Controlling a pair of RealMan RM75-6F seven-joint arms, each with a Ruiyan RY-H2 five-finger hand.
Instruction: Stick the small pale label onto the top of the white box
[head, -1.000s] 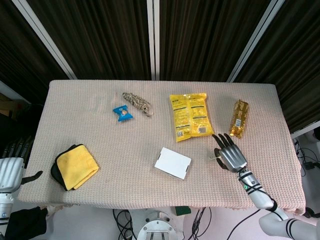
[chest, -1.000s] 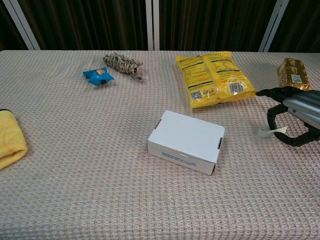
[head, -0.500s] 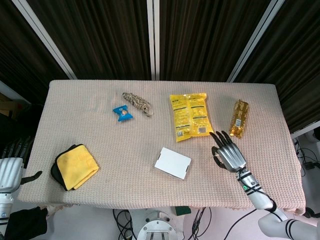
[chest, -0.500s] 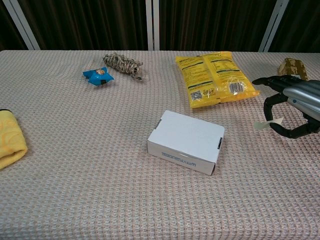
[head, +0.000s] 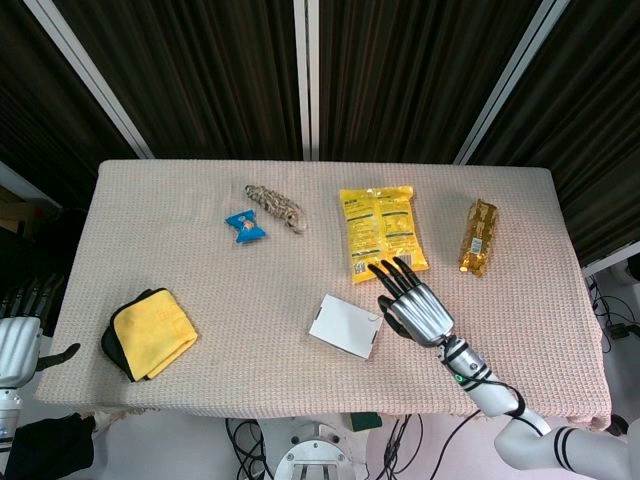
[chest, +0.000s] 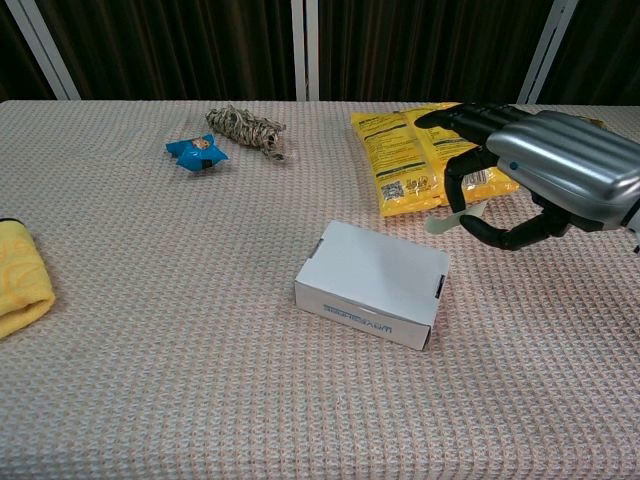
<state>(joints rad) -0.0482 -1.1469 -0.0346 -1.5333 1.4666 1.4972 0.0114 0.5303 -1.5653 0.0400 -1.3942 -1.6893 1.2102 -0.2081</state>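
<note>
Silver and black, the right robot hand (chest: 530, 185) hangs in the air just past the right end of the small white cardboard box (chest: 373, 281). It pinches the small pale paper label (chest: 448, 219) between thumb and a finger, and its other fingers point away over the yellow snack bag (chest: 425, 155). The label sticks out on the side nearest the box, so it looks ready to be laid down flat. It is not on the box yet. The box top is bare and faces up, so there is room for the label.

The left robot hand (head: 18, 335) waits off the left edge of the worktop (head: 200, 370), holding nothing, fingers apart.

Farther out lie a folded yellow cloth (head: 148, 333), a blue candy wrapper (head: 245, 226), a bundle of tan rope (head: 275, 205) and a gold packet (head: 478, 236). None of them is in the way.
</note>
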